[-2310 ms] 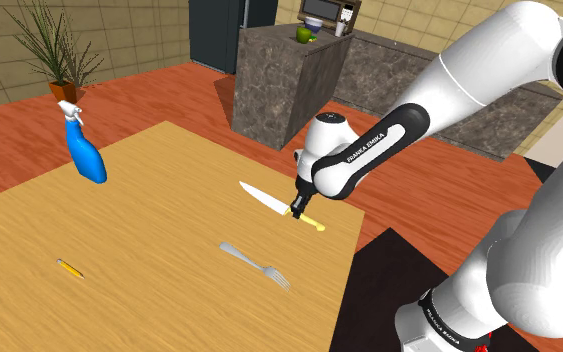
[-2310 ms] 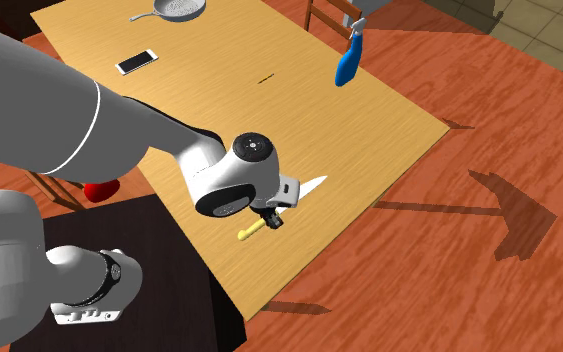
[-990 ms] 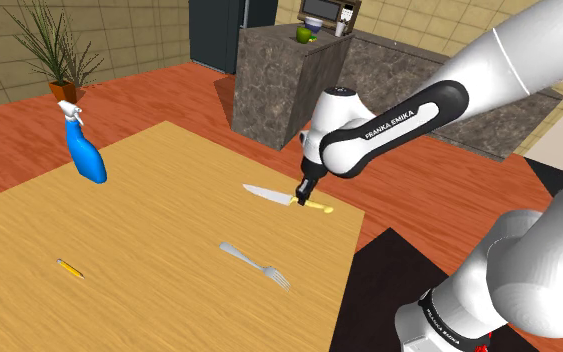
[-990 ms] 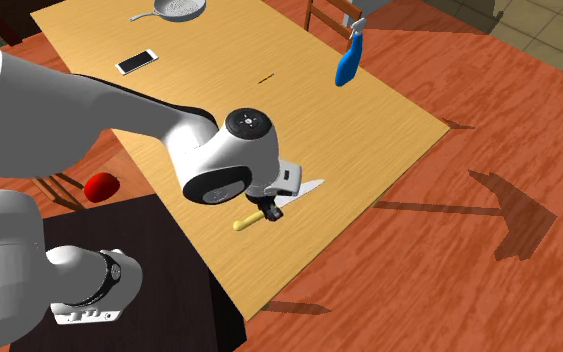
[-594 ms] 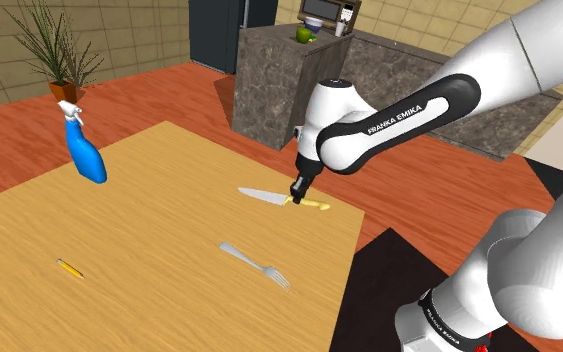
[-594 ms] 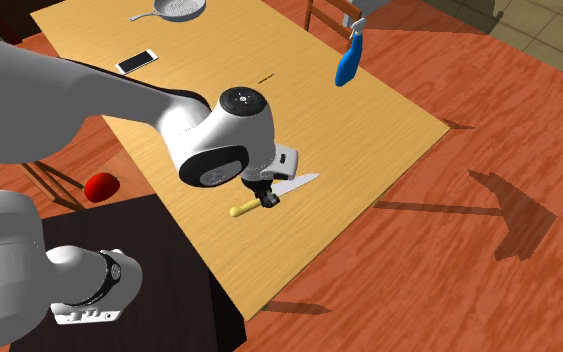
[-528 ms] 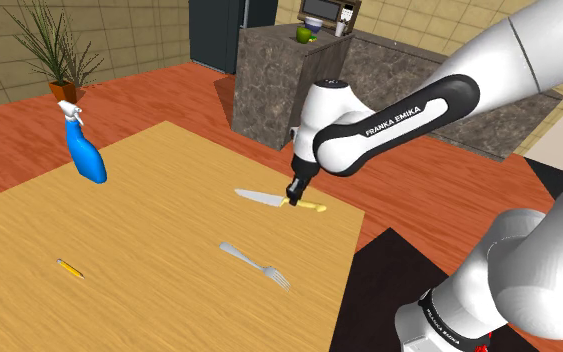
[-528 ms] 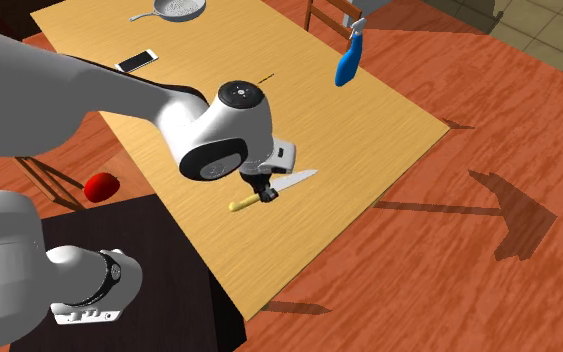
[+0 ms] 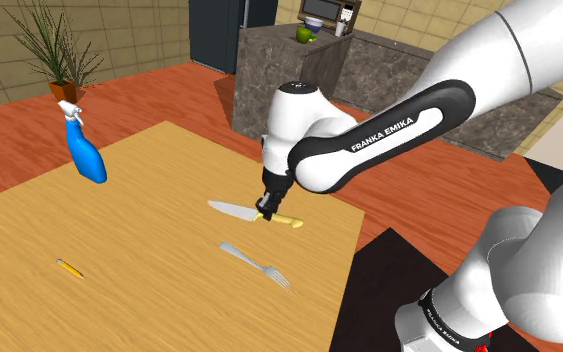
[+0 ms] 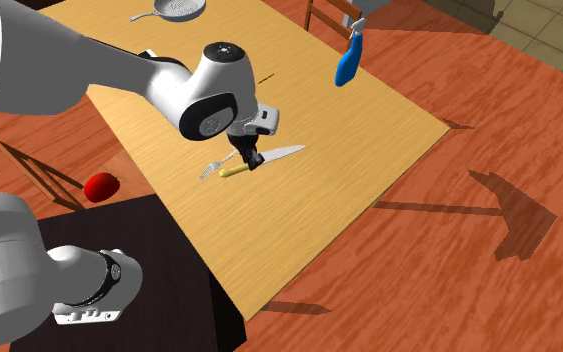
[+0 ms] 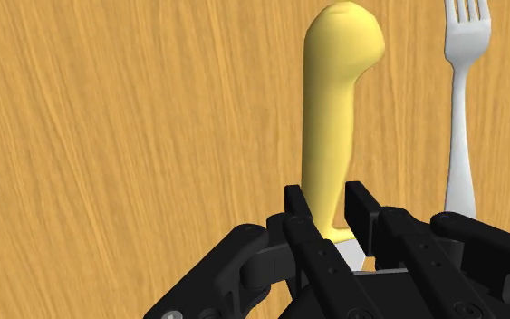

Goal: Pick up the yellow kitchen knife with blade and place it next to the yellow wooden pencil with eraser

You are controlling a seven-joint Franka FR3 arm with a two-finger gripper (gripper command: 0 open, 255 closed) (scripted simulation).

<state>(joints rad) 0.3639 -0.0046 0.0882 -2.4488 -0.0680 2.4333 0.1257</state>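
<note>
Knife [image 9: 229, 209]: yellow handle, pale grey blade; handle reads butter-yellow in the wrist view. Gripper [image 9: 266, 208] all black. Arm [image 9: 299, 115] white w/ a dark band, white lettering on it. Table [image 9: 149, 190]: light honey wood, fine grain streaks. Fork [image 9: 254, 263] silver-grey. Spray bottle [image 9: 86, 155] bright blue, whitish head. Pencil [image 9: 69, 268] yellow-orange. Floor [image 10: 449, 250]: red-brown planks. Counter [image 9: 279, 80]: mottled grey stone. Wall [image 9: 119, 35]: tan tiles. Plant pot [image 9: 64, 91] orange, leaves dull green. Stand [image 10: 149, 250] black. Phone [image 10: 137, 62] white-edged, pan [image 10: 174, 9] speckled grey, red blob [image 10: 100, 186] on the floor
</note>
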